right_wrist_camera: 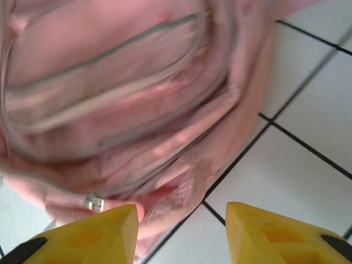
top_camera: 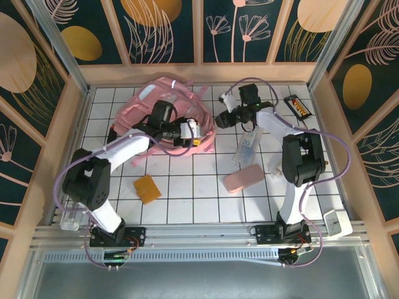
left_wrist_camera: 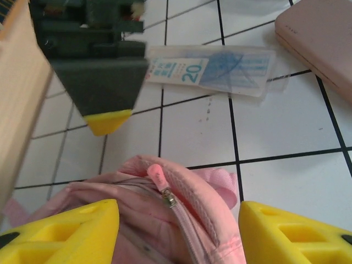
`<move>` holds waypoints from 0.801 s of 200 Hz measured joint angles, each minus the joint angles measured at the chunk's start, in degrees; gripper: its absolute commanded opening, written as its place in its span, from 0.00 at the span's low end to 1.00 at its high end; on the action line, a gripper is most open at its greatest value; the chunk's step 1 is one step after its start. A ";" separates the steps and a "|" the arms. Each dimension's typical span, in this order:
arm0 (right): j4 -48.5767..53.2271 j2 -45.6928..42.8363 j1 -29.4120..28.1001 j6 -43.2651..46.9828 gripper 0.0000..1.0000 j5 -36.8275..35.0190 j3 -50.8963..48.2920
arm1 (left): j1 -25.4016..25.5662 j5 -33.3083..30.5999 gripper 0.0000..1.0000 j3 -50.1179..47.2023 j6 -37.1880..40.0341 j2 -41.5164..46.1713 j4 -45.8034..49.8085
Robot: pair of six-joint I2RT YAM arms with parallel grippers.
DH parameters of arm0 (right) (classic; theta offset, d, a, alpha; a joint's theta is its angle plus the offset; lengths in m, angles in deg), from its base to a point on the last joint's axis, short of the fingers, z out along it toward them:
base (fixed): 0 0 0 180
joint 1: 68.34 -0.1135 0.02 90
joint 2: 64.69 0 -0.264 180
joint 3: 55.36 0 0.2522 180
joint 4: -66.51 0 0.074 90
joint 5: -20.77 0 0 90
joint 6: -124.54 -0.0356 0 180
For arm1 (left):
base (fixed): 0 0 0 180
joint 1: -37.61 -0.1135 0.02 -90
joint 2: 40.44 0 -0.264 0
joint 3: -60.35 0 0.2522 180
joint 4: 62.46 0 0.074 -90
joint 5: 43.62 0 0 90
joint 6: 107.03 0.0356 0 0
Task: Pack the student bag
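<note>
The large soft pink fabric backpack (top_camera: 163, 103) lies upper left on the table (top_camera: 187, 193). The left pincer (top_camera: 194, 132), nearer, hangs spread over its right rim. The right pincer (top_camera: 223, 119), spread and empty, is just to the bag's right.

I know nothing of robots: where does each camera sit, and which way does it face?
Top external: above, behind the arms, looking down on the table; both arms show.
Left wrist: on the left arm, past the left gripper onto the student bag.
Right wrist: on the right arm, past the right gripper mostly onto the bag.
Shared: both wrists see the bag.
</note>
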 measured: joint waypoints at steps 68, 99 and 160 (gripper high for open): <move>-2.14 0.50 -0.85 36.09 0.45 6.29 -4.50 | 0.00 -5.11 0.46 -0.09 -1.57 -5.35 3.93; -2.80 2.19 -1.86 45.77 0.39 6.47 -4.15 | 0.00 -7.54 0.33 -1.66 -2.14 -5.35 3.04; -3.50 5.88 -4.87 52.17 0.19 3.85 -2.64 | 0.00 -8.79 0.07 -3.67 -1.49 -5.70 2.43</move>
